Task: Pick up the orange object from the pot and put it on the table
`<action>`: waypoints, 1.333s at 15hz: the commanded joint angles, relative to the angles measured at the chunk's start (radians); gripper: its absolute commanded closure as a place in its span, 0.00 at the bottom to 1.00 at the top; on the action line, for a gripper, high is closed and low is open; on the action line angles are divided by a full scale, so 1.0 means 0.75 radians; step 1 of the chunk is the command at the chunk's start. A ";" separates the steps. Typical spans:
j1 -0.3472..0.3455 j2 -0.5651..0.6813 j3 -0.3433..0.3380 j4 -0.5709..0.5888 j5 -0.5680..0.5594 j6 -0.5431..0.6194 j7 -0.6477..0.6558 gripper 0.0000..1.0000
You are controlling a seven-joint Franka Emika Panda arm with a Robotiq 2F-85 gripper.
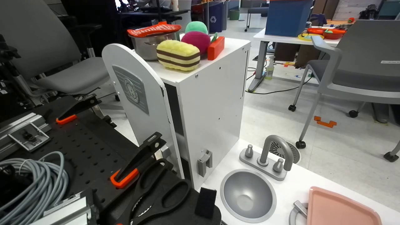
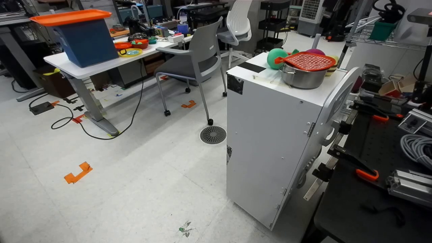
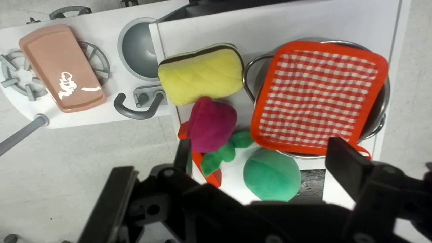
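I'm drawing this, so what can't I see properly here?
Inside the pot: mostly covered by the red-orange checked cloth in the wrist view.
Part of the red block: behind the purple toy in the wrist view.
Part of the pink tray: cut off by the bottom edge in an exterior view.

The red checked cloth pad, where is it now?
In the wrist view, the red checked cloth pad lies right of centre across the round silver metal pot, beside the round green plush toy.

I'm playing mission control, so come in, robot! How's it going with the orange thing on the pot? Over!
Jaws open, empty. Orange-edged checked cloth lying across the pot. Nothing on top of it; round green toy close beside, might get bumped.
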 commanded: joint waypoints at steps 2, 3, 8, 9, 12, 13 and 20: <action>0.028 -0.018 0.000 -0.033 0.099 -0.020 -0.033 0.00; 0.036 -0.015 -0.003 -0.033 0.134 -0.033 -0.052 0.00; 0.046 0.017 0.000 -0.018 0.212 -0.116 -0.059 0.00; 0.043 0.021 0.002 -0.016 0.201 -0.123 -0.046 0.00; 0.035 0.038 0.003 -0.011 0.178 -0.144 -0.024 0.00; 0.035 0.044 0.003 -0.009 0.178 -0.153 -0.022 0.00; 0.034 0.094 -0.001 0.015 0.190 -0.196 -0.022 0.00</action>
